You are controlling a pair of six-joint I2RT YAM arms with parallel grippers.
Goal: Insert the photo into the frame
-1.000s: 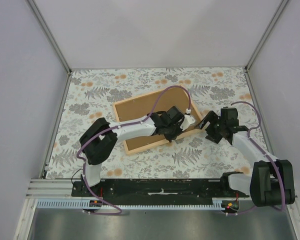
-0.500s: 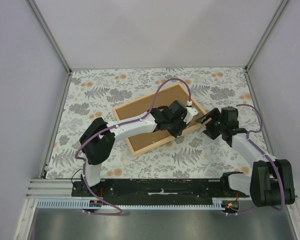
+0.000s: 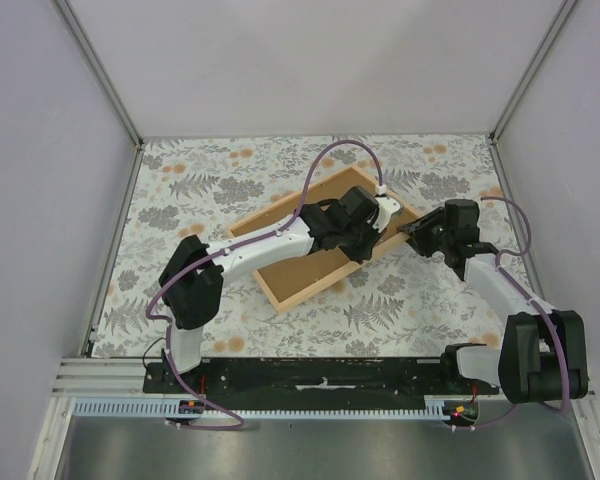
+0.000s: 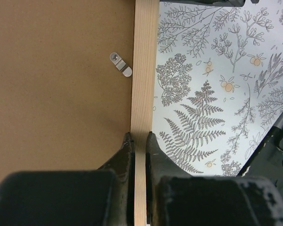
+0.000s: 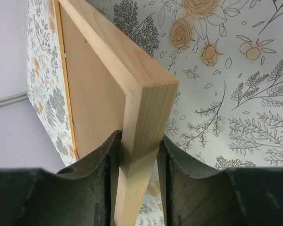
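The frame [image 3: 280, 203] is tilted near the middle of the worktop [image 3: 190, 190], its gripped side lifted, back side up. In the top view its long axis slants from 8 o'clock to 2 o'clock. A brown backing board [image 3: 305, 268] fills the opening. The worktop carries a printed pattern of grey ferns, leaves and small orange flowers and fruits.

The left arm reaches across the board from 7 o'clock. The left gripper [image 4: 137, 139] is closed on the frame's long rail on the 5 o'clock side, near the corner that points to 3 o'clock. In the left wrist view its two dark fingers [image 4: 125, 150] sit tight on either side of the pale wood (board at 9 o'clock of the rail, patterned worktop at 3 o'clock). Further along that rail a small metal turn clip [image 4: 120, 64] is screwed to the board, with its free end lying against the wood.

The right arm comes in from 4 o'clock. The right gripper [image 5: 137, 141] is at the frame's 3 o'clock corner, with its jaws about half closed. In the right wrist view the corner's rail stands between the two fingers [image 5: 106, 155], and both seem to press against the wood, so it has hold of the frame too. The end grain of the corner faces the camera.

A purple cable [image 3: 325, 160] arches over the frame's 12 o'clock side to the left wrist.
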